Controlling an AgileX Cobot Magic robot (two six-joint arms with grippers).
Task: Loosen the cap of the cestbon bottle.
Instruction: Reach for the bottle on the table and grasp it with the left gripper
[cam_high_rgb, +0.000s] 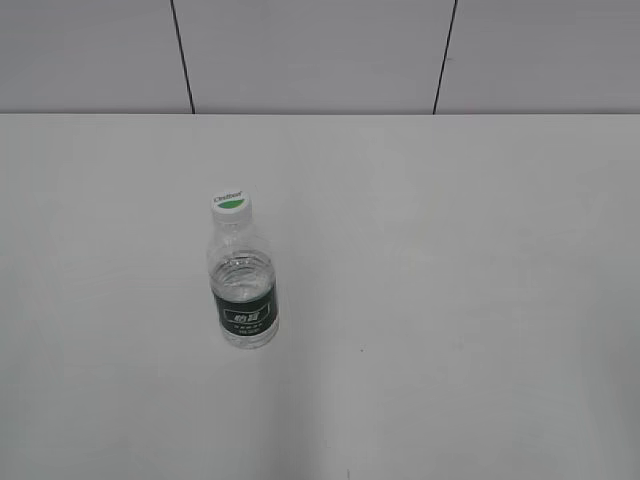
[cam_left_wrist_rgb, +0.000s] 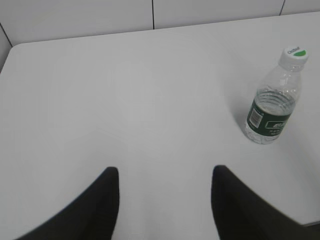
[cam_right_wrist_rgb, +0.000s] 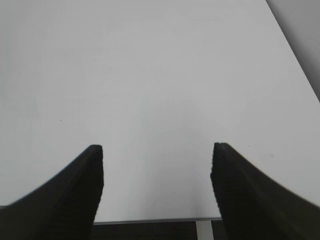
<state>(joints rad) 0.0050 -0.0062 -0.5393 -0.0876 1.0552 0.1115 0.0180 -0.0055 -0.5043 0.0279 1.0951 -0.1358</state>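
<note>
The cestbon bottle (cam_high_rgb: 243, 290) stands upright on the white table, left of the middle in the exterior view. It is clear with a dark green label. Its white cap (cam_high_rgb: 231, 203) with a green mark sits on top. The left wrist view shows the bottle (cam_left_wrist_rgb: 272, 105) and the cap (cam_left_wrist_rgb: 294, 54) at the far right. My left gripper (cam_left_wrist_rgb: 165, 172) is open and empty, well to the left of the bottle. My right gripper (cam_right_wrist_rgb: 157, 150) is open and empty over bare table; the bottle is out of its view. Neither gripper shows in the exterior view.
The white table (cam_high_rgb: 450, 300) ends at a grey panelled wall (cam_high_rgb: 320, 50) at the back. The table's near edge (cam_right_wrist_rgb: 150, 219) shows under the right gripper, and its right edge (cam_right_wrist_rgb: 292, 50) runs along the right wrist view.
</note>
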